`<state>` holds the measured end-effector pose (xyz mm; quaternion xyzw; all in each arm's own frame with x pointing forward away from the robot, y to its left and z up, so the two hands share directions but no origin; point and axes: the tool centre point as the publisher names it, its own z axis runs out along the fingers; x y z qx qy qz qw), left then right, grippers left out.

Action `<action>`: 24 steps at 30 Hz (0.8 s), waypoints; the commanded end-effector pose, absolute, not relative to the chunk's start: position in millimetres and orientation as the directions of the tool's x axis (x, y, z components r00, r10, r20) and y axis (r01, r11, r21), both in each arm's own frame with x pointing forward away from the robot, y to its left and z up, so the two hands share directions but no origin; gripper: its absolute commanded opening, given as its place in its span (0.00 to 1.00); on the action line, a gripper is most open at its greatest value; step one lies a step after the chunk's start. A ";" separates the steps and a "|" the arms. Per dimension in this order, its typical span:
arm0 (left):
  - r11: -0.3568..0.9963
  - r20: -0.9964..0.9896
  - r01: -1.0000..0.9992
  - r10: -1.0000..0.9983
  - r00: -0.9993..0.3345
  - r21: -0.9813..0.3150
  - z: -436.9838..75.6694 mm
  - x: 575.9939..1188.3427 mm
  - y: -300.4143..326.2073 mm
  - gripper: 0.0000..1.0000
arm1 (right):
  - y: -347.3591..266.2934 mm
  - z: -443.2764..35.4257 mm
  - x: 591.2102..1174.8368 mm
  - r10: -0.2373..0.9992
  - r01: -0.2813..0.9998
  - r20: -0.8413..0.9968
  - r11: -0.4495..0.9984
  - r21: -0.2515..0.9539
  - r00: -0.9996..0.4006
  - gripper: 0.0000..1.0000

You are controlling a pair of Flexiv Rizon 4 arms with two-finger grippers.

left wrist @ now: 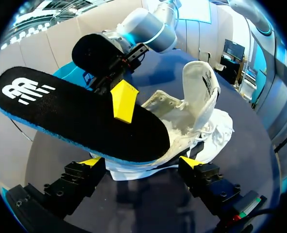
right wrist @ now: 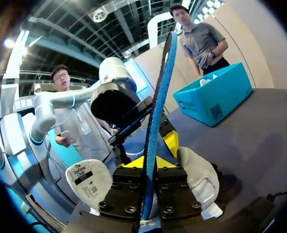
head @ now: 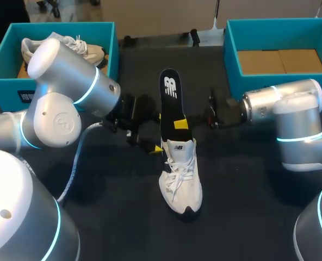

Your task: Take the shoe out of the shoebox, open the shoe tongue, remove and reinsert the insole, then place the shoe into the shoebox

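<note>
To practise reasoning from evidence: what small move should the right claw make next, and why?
Probably feed the insole further into the shoe. The right claw pinches the insole, whose front end sits inside the shoe's opening while most of it sticks out behind the heel. The tongue is lifted open.

Fairly bright, even light falls from overhead onto the dark worktop (head: 248,217). The white shoe (head: 180,176) glows against it — only a soft, short shadow hugs its toe. Rising from the shoe, the black insole (head: 171,95) stays matte; the left arm (head: 57,109) and right arm (head: 291,109) flanking the shoe carry a pale sheen.
</note>
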<state>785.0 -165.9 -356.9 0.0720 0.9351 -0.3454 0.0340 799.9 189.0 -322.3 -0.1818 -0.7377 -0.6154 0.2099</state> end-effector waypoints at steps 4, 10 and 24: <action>0.752 -0.113 0.158 0.112 -0.987 -0.639 -356.8 784.6 -165.8 1.00 | 183.4 -333.8 790.0 0.032 0.565 0.568 0.166 0.808 -0.823 0.00; 0.752 -0.113 0.158 0.112 -0.987 -0.639 -356.8 784.6 -165.8 1.00 | 181.3 -341.0 778.4 0.059 0.604 0.604 0.175 0.777 -0.795 0.00; 0.752 -0.113 0.158 0.112 -0.987 -0.639 -356.8 784.6 -165.8 1.00 | 186.5 -349.0 767.7 0.077 0.623 0.620 0.162 0.765 -0.781 0.00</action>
